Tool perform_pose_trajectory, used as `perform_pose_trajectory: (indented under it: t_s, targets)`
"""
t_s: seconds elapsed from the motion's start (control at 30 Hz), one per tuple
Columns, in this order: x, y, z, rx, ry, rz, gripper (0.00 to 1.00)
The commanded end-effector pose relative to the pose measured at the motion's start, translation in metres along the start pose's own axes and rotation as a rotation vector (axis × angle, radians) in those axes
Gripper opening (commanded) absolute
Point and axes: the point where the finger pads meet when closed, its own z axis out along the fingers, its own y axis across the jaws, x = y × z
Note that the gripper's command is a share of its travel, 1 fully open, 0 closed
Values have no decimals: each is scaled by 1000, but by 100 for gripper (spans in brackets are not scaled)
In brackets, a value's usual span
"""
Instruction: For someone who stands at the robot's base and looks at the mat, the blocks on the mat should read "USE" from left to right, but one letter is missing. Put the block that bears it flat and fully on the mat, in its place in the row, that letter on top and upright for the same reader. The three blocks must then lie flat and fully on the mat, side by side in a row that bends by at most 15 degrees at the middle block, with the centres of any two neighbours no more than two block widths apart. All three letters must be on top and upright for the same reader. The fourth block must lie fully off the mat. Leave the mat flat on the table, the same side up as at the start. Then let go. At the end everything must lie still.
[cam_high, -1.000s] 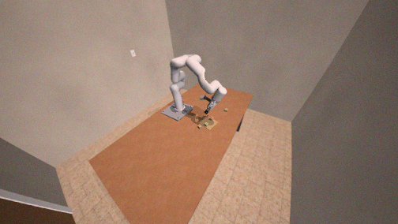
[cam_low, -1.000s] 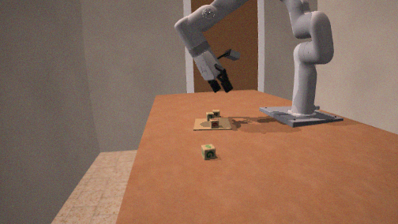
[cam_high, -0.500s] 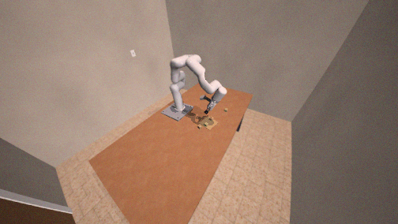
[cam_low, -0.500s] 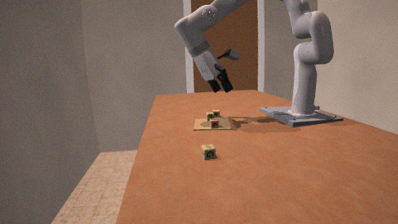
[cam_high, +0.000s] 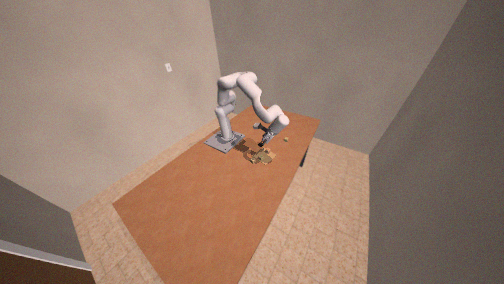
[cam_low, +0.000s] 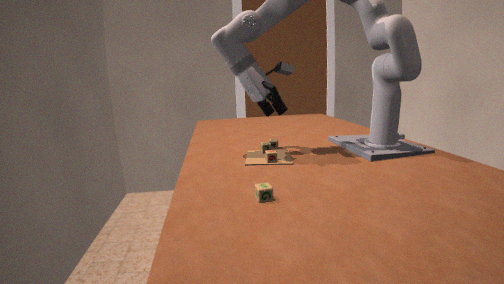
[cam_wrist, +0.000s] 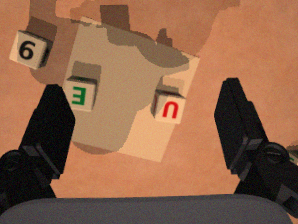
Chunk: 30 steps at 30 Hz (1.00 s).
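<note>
In the wrist view the tan mat (cam_wrist: 143, 137) (cam_low: 254, 161) lies on the table. It carries a block with a green E (cam_wrist: 81, 94) (cam_low: 266, 147) and a block with a red U (cam_wrist: 169, 108) (cam_low: 271, 156), with a gap between them. A block with a black 6 or 9 (cam_wrist: 28, 50) lies on the table just off the mat's corner. A fourth block (cam_low: 264, 192) (cam_high: 286, 139) with a green mark that I cannot read lies alone on the table, well away from the mat. My gripper (cam_wrist: 142, 99) (cam_low: 272, 106) (cam_high: 263, 142) is open and empty, hanging high above the mat.
The robot's base plate (cam_low: 380, 147) (cam_high: 224, 142) stands on the brown table (cam_low: 350, 225) beside the mat. The table's edge runs close to the lone block's side, with tiled floor (cam_low: 120, 235) below.
</note>
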Motion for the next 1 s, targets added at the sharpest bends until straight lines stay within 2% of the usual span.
perform_pose_trajectory:
  t_s: [0.0,0.03,0.1,0.13,0.17,0.2,0.27,0.33,0.4,0.97]
  targets:
    - [-2,-23,-8,-55,71,1,100]
    - [-2,-38,-11,-91,106,1,100]
    - [-2,-38,-11,-91,106,1,100]
    - [-1,-52,-12,-128,139,0,100]
    - [-1,-52,-12,-128,139,0,100]
    - [1,-65,-13,-163,167,-2,100]
    - [1,-65,-13,-163,167,-2,100]
    - [4,-83,-13,-214,205,-5,100]
    - [5,-87,-13,-227,214,-6,100]
    - [6,-90,-13,-234,219,-7,100]
